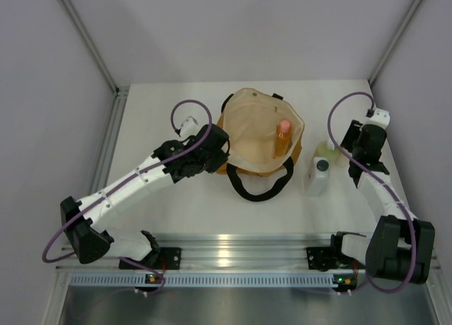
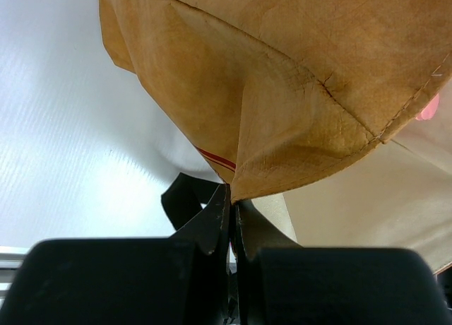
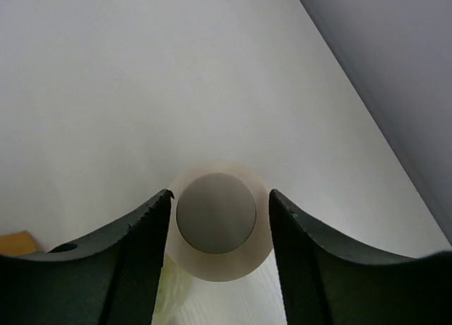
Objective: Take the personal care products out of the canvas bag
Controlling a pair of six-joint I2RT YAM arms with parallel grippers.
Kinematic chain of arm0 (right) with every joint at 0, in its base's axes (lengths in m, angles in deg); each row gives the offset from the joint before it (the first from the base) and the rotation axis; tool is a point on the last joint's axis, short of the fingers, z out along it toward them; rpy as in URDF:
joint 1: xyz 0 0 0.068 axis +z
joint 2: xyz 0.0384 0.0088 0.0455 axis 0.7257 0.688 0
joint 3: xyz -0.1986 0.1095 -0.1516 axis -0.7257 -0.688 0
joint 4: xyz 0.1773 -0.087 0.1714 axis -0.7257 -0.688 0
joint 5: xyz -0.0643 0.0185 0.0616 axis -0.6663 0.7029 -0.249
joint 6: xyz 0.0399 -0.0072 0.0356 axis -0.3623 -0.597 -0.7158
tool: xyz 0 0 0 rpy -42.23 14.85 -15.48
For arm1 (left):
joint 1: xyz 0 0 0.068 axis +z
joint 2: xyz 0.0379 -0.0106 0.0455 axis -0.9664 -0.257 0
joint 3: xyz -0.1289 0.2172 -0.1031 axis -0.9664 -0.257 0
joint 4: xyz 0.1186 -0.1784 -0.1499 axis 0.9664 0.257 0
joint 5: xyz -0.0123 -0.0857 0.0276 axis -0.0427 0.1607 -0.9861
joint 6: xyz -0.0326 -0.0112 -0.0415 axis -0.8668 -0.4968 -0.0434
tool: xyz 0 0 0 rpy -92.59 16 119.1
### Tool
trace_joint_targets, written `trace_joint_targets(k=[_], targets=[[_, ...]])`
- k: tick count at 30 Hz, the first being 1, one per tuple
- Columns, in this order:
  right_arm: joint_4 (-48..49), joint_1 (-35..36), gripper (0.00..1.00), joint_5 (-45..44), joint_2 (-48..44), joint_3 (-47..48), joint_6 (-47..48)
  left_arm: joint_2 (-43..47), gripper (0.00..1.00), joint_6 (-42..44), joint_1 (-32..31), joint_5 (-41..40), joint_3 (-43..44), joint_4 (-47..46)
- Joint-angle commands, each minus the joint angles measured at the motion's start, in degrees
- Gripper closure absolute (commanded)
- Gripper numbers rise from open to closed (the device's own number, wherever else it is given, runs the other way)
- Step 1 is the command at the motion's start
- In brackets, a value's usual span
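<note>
The canvas bag (image 1: 256,131) lies open mid-table, its black handle (image 1: 260,186) toward me. An orange bottle with a pink cap (image 1: 282,138) lies inside it; the cap (image 2: 431,110) peeks in at the right edge of the left wrist view. My left gripper (image 2: 232,198) is shut on the bag's tan rim (image 2: 282,92) at its left side (image 1: 224,150). My right gripper (image 3: 220,195) is open astride an upright cream bottle with a wide grey cap (image 3: 216,213), with a thin gap at the right finger. A yellow-green bottle (image 1: 326,152) and a white dark-capped bottle (image 1: 319,175) stand right of the bag.
The right wall (image 1: 417,78) runs close behind the right arm, and the table's back edge (image 1: 247,83) lies beyond the bag. An aluminium rail (image 1: 240,258) spans the near edge between the two arm bases.
</note>
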Motion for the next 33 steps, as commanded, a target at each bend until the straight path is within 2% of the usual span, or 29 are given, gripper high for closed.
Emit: trace_joint_targets(k=[1,2,8,12,14,15,17,18,19,21,22,28,30,33], targets=[[4.35,0.36,0.42,-0.73,-1.67,3.98,0.46,1.91,1.00,0.49,-0.01,-0.55,0.85,-0.34],[3.64,0.45,0.36,-0.82,-1.94,4.68,0.46,2.00,1.00,0.40,-0.01,-0.55,0.85,-0.34],[-7.33,0.62,0.27,1.45,-2.03,14.25,1.16,2.09,1.00,0.31,-0.01,-0.11,0.50,-0.34],[-14.63,2.29,0.26,10.75,-3.78,21.03,-1.46,2.09,1.00,0.22,-0.01,-0.11,0.50,-0.43],[-17.01,5.35,0.26,13.07,-5.01,25.16,-3.92,2.09,1.00,0.13,-0.01,-0.11,0.41,-0.34],[-19.02,7.02,0.27,13.16,-5.45,26.21,-4.81,2.00,1.00,0.05,-0.01,-0.20,0.41,-0.34],[-21.49,15.80,0.27,11.94,-6.33,30.16,-3.77,1.74,1.00,-0.13,-0.01,-0.29,0.41,-0.34],[-24.72,18.96,0.27,7.31,-6.42,31.57,-3.15,1.74,1.00,-0.30,-0.01,-0.29,0.41,-0.34],[-26.23,24.47,0.28,6.31,-6.34,34.28,-2.97,1.65,1.00,-0.48,-0.01,-0.29,0.41,-0.34],[-29.05,29.08,0.29,4.03,-5.90,36.94,-4.28,1.12,1.00,-0.57,-0.01,-0.29,0.50,-0.43],[-30.80,33.71,0.29,1.14,-5.90,38.51,-5.42,0.95,1.00,-0.66,-0.01,-0.20,0.67,-0.34],[-33.45,50.25,0.35,-7.49,-2.48,41.08,-5.78,-0.98,1.00,-0.75,-0.01,0.59,1.82,-0.43],[-33.63,53.08,0.37,-8.02,-0.81,41.34,-5.87,-1.95,1.00,-0.57,-0.01,0.94,2.34,-0.43],[-37.05,53.71,0.41,-9.33,3.50,43.52,-7.53,-2.48,1.00,-0.57,-0.01,1.29,3.05,-0.43]])
